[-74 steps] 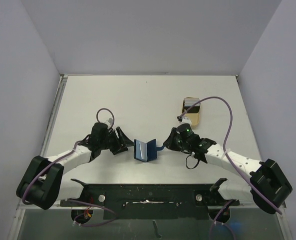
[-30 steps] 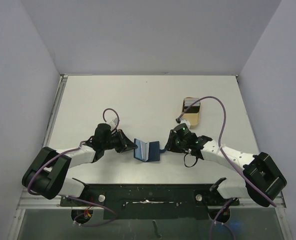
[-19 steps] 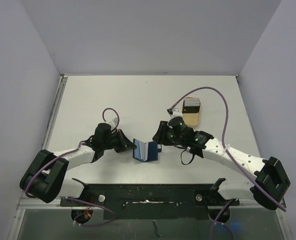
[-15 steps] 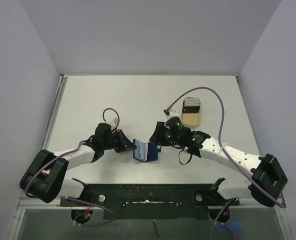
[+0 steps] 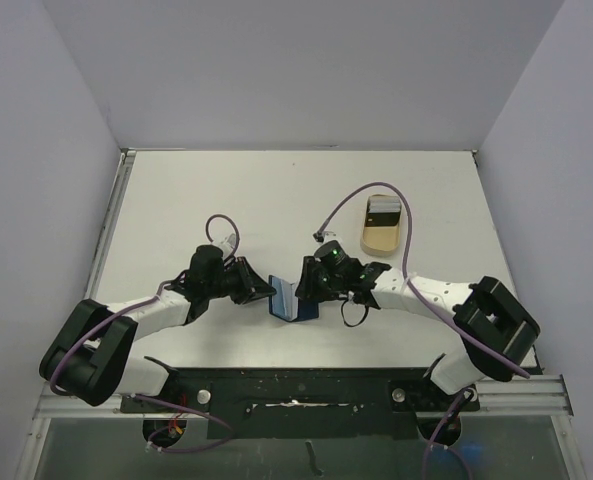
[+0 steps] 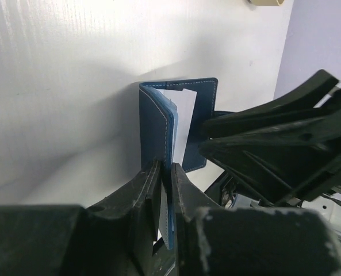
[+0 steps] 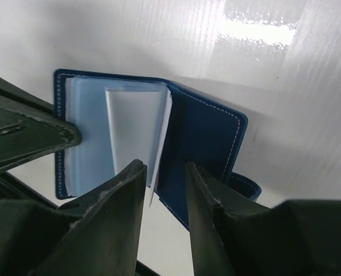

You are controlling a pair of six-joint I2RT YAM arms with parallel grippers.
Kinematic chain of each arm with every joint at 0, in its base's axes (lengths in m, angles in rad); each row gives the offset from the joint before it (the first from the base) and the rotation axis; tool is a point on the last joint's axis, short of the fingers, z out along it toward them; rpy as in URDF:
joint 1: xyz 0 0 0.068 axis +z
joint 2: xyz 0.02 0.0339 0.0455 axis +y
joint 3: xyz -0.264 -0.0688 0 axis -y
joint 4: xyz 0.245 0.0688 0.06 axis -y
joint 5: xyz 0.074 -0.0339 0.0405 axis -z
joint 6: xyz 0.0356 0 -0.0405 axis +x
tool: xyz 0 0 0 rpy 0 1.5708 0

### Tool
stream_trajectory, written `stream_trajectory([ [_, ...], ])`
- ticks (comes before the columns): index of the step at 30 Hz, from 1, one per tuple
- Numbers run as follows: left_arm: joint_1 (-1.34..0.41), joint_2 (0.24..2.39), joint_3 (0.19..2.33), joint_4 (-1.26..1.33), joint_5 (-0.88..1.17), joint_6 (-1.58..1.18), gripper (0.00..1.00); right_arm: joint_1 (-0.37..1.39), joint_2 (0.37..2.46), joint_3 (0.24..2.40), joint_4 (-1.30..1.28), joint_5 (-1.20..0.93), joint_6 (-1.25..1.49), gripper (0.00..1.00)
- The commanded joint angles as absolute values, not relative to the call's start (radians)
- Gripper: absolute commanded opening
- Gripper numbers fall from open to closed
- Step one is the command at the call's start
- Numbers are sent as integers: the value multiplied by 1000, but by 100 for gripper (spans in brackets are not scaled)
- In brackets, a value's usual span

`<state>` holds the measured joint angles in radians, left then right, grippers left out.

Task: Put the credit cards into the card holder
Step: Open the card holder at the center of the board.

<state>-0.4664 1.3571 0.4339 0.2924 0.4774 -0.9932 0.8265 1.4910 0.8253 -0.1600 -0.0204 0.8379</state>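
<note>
The card holder (image 5: 294,300), a navy bifold wallet with a lighter blue inside, stands open on its edge on the table. My left gripper (image 5: 261,290) is shut on its left half, the flap pinched between the jaws (image 6: 165,172). A pale grey-white credit card (image 7: 135,126) sits in the inner pocket (image 6: 180,121), its lower corner hanging between my right fingers. My right gripper (image 5: 309,282) is at the wallet's right side, its jaws (image 7: 165,172) apart and pressing on nothing. More credit cards (image 5: 383,209), one pale and one black, lie on the tan dish.
The tan oval dish (image 5: 381,238) sits to the back right of the wallet. The right arm's purple cable (image 5: 361,190) loops over the table beside it. Both grippers face each other closely across the wallet. A black bar (image 5: 296,385) runs along the near edge.
The right arm has swung left, from just right of the wallet to over it, and its jaws have parted. The left gripper, open before, has shut on the wallet.
</note>
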Motion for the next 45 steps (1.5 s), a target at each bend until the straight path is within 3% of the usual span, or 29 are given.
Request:
stream_trajectory([
  [1,-471,1341,431,398,507,-1011,13,830,1510,788,-89,-1,833,33],
  [7,-471,1336,411,424,507,-1009,16,816,1537,747,-63,-13,831,31],
  [12,-472,1355,402,445,512,-1007,4,815,1537,737,-55,-10,831,30],
  [19,-472,1353,383,522,539,-1034,9,812,1547,730,-49,-7,831,30],
  [22,-471,1350,370,546,542,-1043,0,813,1548,726,-48,-5,833,29],
  [29,-471,1372,361,594,558,-1057,0,810,1547,737,-62,-4,829,30],
  [33,-470,1384,368,594,553,-1057,0,809,1503,768,-109,-5,825,39],
  [45,-471,1397,373,594,551,-1066,0,829,1412,842,-154,-28,841,78],
])
